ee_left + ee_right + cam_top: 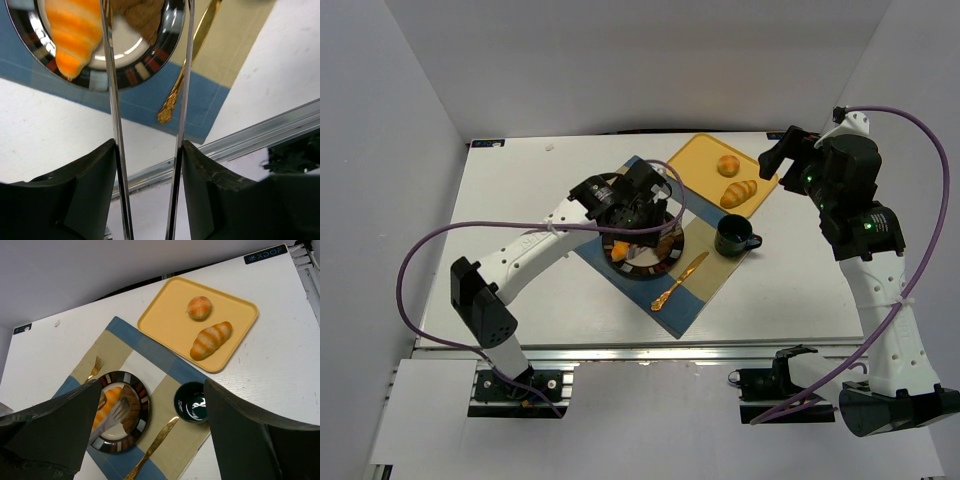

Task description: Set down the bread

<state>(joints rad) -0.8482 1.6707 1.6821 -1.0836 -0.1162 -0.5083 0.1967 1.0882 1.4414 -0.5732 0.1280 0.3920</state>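
Observation:
My left gripper (149,165) (645,215) is part open, holding metal tongs (111,100), whose two arms stand apart. The tongs reach over a striped-rim plate (125,75) (642,268) on the placemat. On the plate lie an orange striped bread (75,30) (107,405) and a brown bread (145,15) (131,412). The tong arms straddle the brown bread; their tips are out of the left wrist view. My right gripper (152,432) (782,158) is open and empty, high above the table's right side.
A yellow tray (170,320) (695,160) at the back holds a round bun (199,307) and a striped roll (211,340). A dark cup (192,402), a gold knife (155,442) and a gold fork (94,367) lie on the blue and tan placemat (150,355).

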